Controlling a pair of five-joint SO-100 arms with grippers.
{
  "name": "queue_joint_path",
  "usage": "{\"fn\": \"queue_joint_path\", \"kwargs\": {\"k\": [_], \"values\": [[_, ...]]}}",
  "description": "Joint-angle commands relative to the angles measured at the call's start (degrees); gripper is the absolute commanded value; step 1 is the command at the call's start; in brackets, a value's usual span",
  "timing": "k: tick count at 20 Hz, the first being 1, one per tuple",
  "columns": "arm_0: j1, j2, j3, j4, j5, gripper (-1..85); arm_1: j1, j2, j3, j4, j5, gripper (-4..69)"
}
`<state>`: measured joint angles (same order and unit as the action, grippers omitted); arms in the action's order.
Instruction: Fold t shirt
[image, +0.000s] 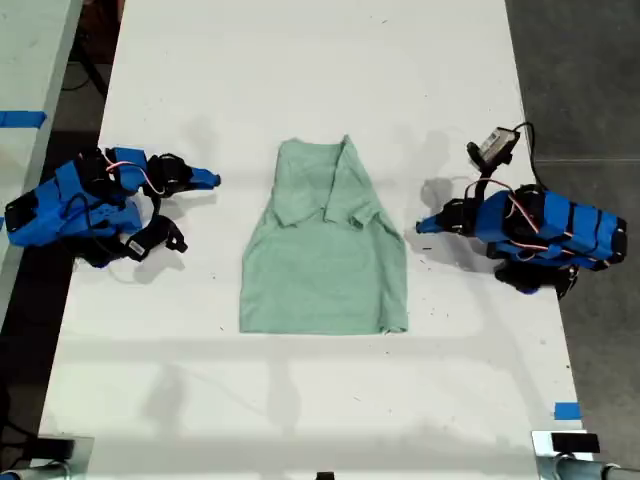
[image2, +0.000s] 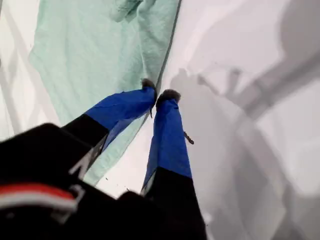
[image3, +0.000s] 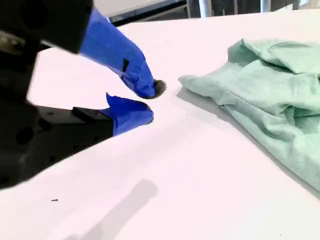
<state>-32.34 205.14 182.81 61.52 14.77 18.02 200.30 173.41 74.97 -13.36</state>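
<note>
The pale mint-green t shirt (image: 325, 260) lies flat in the middle of the white table (image: 300, 70), both sleeves folded in over the chest. My first gripper (image: 422, 226) is at the exterior view's right, low over the table just beside the shirt's side edge. Its blue fingers (image2: 167, 135) are nearly together and hold nothing, with the t shirt (image2: 95, 45) beside the tips of the first gripper (image2: 159, 92). My second gripper (image: 210, 180) is at the exterior view's left, a short way from the t shirt (image3: 270, 85). The second gripper (image3: 152, 100) is shut and empty.
Both blue arms rest folded low on the table's sides. A second pale table with blue tape (image: 20, 118) stands at the exterior view's left. More blue tape (image: 566, 410) marks the near right table edge. Dark floor (image: 580, 70) lies beyond the right edge.
</note>
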Motion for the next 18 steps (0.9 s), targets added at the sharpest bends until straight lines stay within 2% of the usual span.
{"fn": "queue_joint_path", "kwargs": {"k": [1, 3, 5, 18], "values": [[0.97, 0.35, 0.62, -0.79, 0.44, 3.7, 0.35, 0.26, 4.92, 0.62, -0.18, 4.8], [1.14, 0.35, 0.62, -0.79, 0.44, 3.5, -1.14, 0.26, 4.92, 0.62, 1.23, 3.9], [1.76, 0.35, 0.7, -0.79, 0.18, -0.1, -1.41, 0.26, 4.92, 0.62, 1.49, 2.2], [1.32, 0.35, 0.7, -0.79, 0.09, -0.1, -1.67, 0.26, 4.92, 0.62, 1.58, 2.2]]}}
